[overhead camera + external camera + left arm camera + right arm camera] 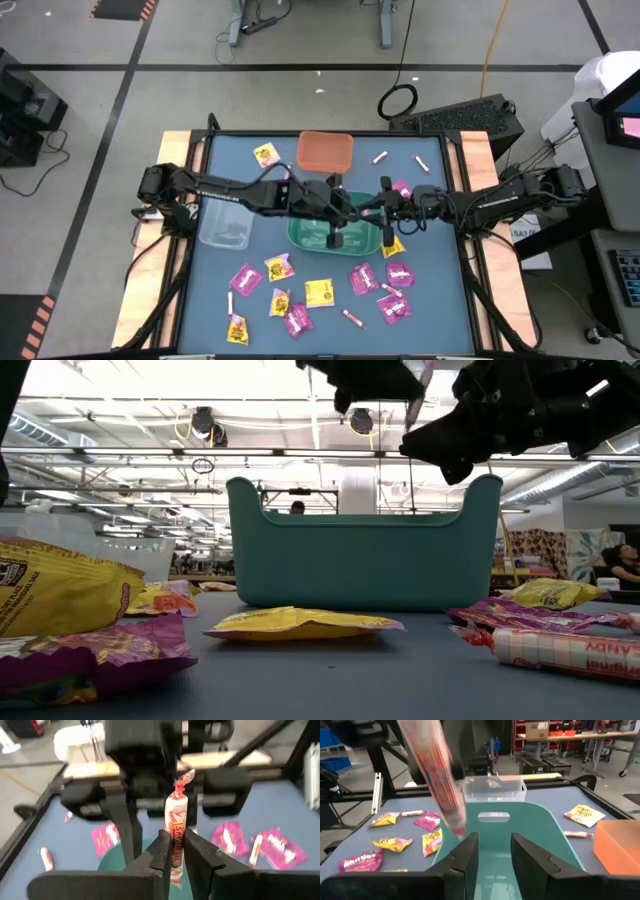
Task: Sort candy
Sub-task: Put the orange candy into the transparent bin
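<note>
left end effector (172,851) pinching candy stick (176,827) above green bin (312,234), right end effector (492,851) agape

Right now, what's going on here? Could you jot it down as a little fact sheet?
Left gripper: shut on a pink-white candy stick, above the green bin
Right gripper: open, empty, facing it over the same bin
Other bins: orange bin, clear bin
Loose candy: pink packets and yellow packets scattered on the blue table
</note>
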Robot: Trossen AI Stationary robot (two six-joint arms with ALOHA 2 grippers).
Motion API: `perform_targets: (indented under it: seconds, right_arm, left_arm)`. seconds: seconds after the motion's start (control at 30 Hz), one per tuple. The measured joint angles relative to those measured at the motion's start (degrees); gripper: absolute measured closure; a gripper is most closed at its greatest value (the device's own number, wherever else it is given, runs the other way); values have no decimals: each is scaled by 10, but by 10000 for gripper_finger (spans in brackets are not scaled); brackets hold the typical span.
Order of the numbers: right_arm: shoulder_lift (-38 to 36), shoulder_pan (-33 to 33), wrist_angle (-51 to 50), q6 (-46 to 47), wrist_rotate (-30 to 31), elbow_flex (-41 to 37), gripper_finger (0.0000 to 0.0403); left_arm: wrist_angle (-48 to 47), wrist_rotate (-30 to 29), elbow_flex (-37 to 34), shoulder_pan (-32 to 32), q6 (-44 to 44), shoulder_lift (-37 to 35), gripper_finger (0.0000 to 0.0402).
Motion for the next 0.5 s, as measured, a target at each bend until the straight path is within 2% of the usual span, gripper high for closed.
perform_targets:
  seconds: [0.23,0.5]
  right_arm:
    - [0,-1,-17,-9,1,0,298]
    - [0,-1,-56,-60,2,0,298]
  left_arm:
    - [-31,-1,1,-8,15,-64,352]
    - [-205,-6,1,5,63,-134,352]
